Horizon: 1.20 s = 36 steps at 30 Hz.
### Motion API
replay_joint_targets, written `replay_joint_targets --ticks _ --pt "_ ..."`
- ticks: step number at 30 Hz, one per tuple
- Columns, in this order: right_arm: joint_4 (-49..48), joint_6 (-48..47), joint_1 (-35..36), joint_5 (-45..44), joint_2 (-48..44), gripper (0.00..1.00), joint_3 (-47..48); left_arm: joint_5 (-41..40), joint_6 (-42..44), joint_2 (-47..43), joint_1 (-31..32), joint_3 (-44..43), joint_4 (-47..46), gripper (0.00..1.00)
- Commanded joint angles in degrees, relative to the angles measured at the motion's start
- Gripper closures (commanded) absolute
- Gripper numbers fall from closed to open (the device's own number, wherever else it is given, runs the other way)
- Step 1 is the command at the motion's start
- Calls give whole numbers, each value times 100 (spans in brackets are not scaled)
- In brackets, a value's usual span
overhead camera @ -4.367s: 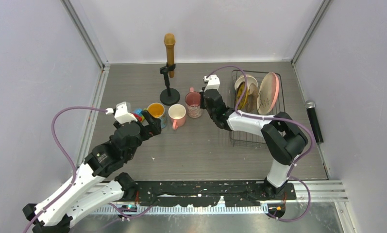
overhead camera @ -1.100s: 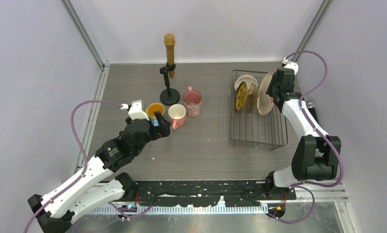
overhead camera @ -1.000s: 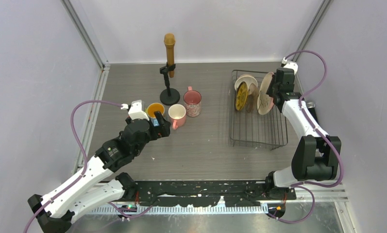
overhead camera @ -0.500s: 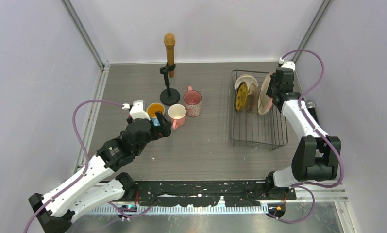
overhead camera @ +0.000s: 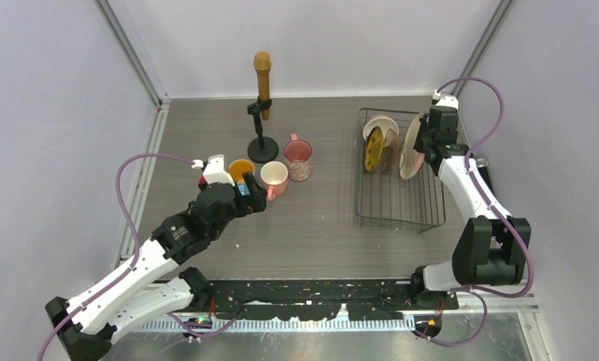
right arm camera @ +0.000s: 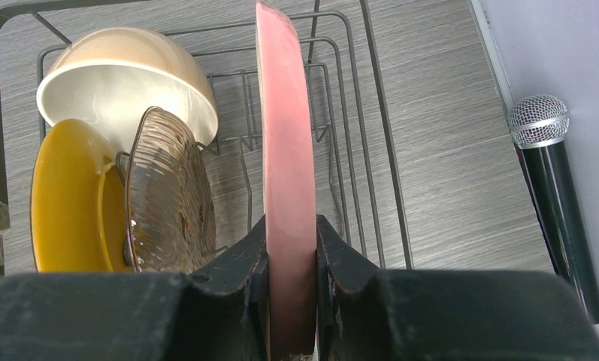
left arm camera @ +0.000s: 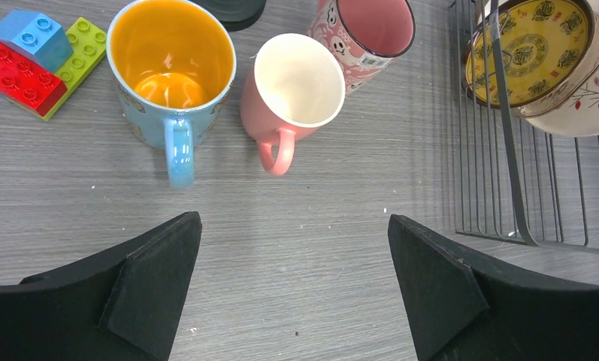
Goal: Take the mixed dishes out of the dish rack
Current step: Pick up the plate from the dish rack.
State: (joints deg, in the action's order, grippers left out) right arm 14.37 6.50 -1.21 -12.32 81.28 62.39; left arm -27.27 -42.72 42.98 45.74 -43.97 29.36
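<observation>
**A:** Grey wood-grain table [overhead camera: 319, 226] fills your top view, with pale walls [overhead camera: 311, 45] around it. First, what you can't see. In your right wrist view the large plate [right arm camera: 285, 135] runs off the bottom of the picture behind the fingers [right arm camera: 236, 263], so its lower rim is lost. It is also edge-on there, so its face is hidden.

**B:** Your small yellow plate [right arm camera: 63, 203] is partly covered by a ribbed clear dish [right arm camera: 168, 195], and the white bowl [right arm camera: 123, 83] behind them shows only its upper part. In your left wrist view the patterned mug [left arm camera: 364, 30] is cut off at the top.

**A:** Edge-on, the large plate is a thin pink rim. From above you see a cream face with a dark sprig motif. It stands on edge at the back right of the dish rack [overhead camera: 398, 207].

**B:** Your right gripper [right arm camera: 290, 233] is clamped on that rim. One finger presses each face, and the plate sits between them.

**A:** Your left gripper [left arm camera: 293, 218] is spread wide with nothing in it, over bare table. Just beyond its tips stand the orange mug [left arm camera: 172, 75] and the pink mug [left arm camera: 292, 83], with their handles turned toward you. The toy blocks [left arm camera: 33, 56] lie beside the orange one.
</observation>
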Motion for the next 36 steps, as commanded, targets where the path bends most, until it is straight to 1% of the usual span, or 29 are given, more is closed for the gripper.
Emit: replay_joint_targets --ticks 1,11,29,36 --pt "-447 -90 7 123 -507 100 402 16 115 35 -10 -2 -284 1" --pt "-483 -278 5 279 -617 100 530 14 131 123 -12 -33 -274 1" --pt "-570 -537 7 153 -675 100 805 39 150 213 -10 -51 -282 1" --pt "-499 -575 6 -45 -985 100 934 62 150 265 -9 -42 -309 1"
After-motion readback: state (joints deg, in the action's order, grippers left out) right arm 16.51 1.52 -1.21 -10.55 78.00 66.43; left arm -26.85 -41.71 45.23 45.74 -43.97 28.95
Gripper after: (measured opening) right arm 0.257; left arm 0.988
